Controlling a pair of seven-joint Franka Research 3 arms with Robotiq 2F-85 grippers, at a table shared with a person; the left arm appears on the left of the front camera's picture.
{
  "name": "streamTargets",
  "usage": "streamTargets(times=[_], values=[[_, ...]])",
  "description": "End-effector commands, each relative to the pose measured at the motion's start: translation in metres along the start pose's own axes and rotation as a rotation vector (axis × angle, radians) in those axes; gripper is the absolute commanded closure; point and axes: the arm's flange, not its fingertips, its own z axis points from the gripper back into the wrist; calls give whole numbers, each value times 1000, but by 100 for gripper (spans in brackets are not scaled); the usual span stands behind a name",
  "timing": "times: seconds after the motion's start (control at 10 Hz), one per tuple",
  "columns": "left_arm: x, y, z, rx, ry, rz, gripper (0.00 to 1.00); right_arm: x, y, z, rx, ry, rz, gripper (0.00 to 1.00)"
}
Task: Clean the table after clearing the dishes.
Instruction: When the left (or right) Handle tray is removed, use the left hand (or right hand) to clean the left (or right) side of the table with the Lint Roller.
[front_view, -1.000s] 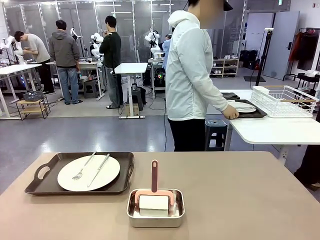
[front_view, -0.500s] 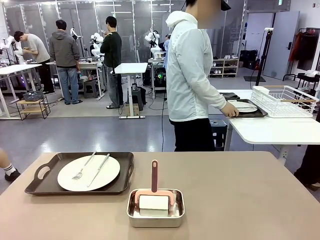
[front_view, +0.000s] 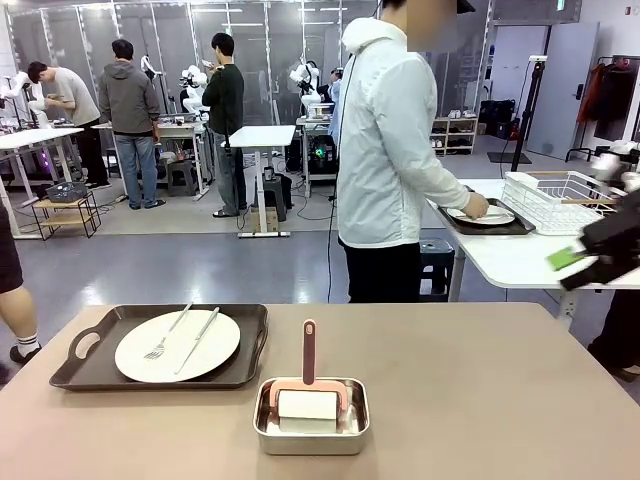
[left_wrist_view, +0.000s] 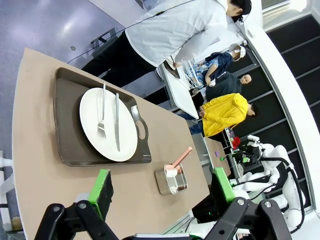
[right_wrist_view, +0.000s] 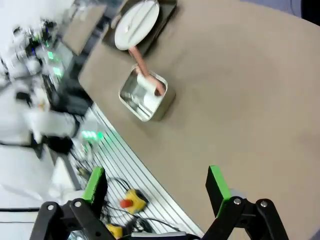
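On the beige table (front_view: 480, 400), at the left, a dark brown tray (front_view: 90, 365) carries a white plate (front_view: 177, 345) with a fork and a knife. Across the table, a person in a white jacket rests a hand on a second tray with a plate (front_view: 483, 214), set on a white side table. My right gripper (front_view: 575, 262) hangs blurred at the right edge, high above the table. In the right wrist view it (right_wrist_view: 156, 187) is open and empty. My left gripper (left_wrist_view: 162, 187) is also open and empty, far above the tray (left_wrist_view: 67, 135) and plate (left_wrist_view: 107, 125).
A small steel pan (front_view: 310, 418) holding a pink-handled scrubber (front_view: 308, 352) sits at the front middle of the table; it is also seen as the pan (left_wrist_view: 171, 179) and the pan (right_wrist_view: 142, 97). A white wire rack (front_view: 570, 200) stands on the side table. Other people stand farther back.
My right gripper has come into the front view at the right edge. The person has leaned further over the side table. A passer-by's leg has appeared at the left.
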Motion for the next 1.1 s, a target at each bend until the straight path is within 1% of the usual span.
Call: streamTargets(times=[0.0, 0.1, 0.2, 0.4, 0.5, 0.6, 1.0], values=[[1, -2, 2, -2, -3, -4, 0, 31, 11, -41, -86, 144, 61, 0], [1, -2, 2, -2, -3, -4, 0, 43, 18, -76, -124, 232, 92, 0], [1, -2, 2, -2, -3, -4, 0, 47, 21, -100, -152, 285, 119, 0], [1, -2, 2, -2, -3, -4, 0, 48, 22, -124, -160, 341, 141, 0], [1, -2, 2, -2, -3, -4, 0, 47, 20, -124, -154, 325, 152, 0], [1, -2, 2, -2, -3, -4, 0, 43, 24, -132, -127, 329, 157, 0], [1, -2, 2, -2, -3, -4, 0, 43, 24, -132, -127, 329, 157, 0]])
